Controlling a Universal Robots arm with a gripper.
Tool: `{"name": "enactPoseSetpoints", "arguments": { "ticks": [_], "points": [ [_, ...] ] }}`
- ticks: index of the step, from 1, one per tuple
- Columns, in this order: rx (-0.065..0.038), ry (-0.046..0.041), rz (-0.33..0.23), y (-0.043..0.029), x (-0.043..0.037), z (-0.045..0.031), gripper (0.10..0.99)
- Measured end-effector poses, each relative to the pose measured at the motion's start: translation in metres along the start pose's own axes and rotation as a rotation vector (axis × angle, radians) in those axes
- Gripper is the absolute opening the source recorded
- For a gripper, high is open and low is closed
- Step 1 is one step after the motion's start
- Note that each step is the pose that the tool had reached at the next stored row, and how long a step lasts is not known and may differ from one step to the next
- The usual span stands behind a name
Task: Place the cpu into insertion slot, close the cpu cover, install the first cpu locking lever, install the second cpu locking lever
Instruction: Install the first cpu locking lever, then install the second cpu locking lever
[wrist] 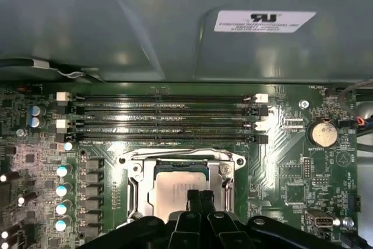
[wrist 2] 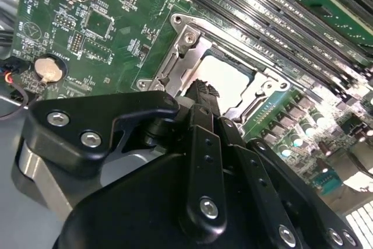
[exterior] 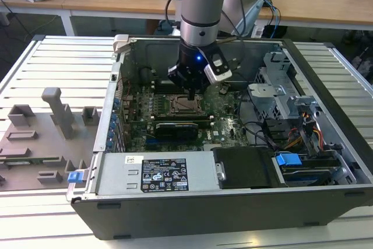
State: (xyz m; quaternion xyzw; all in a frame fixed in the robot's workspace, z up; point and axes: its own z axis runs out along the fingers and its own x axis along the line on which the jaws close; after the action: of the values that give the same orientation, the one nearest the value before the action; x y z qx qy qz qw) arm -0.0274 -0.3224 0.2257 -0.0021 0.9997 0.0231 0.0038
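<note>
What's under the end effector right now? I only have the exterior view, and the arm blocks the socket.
Observer: In the first wrist view, the cpu lies flat in the socket, framed by the window of the cpu cover.
Operator: End effector open or holding anything?
Observer: Shut and holding nothing. In the second wrist view, the end effector has its tips together, right over the near edge of the cpu.
</note>
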Motion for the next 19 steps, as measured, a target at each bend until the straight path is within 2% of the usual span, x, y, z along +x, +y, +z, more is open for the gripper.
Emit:
{"name": "enactPoseSetpoints", "arguments": {
  "ticks": [1, 4, 5, 19],
  "points": [
    [0.0, -0.0001, 0.0, 0.0001, 0.0, -0.002, 0.106],
    [0.0, 0.0, 0.0, 0.0008, -0.0001, -0.0166, 0.106],
    [0.0, 0.0, 0.0, 0.0009, -0.0001, -0.0187, 0.106],
    [0.0, 0.0001, 0.0, 0.0001, -0.0001, -0.0199, 0.106]
  ]
}}
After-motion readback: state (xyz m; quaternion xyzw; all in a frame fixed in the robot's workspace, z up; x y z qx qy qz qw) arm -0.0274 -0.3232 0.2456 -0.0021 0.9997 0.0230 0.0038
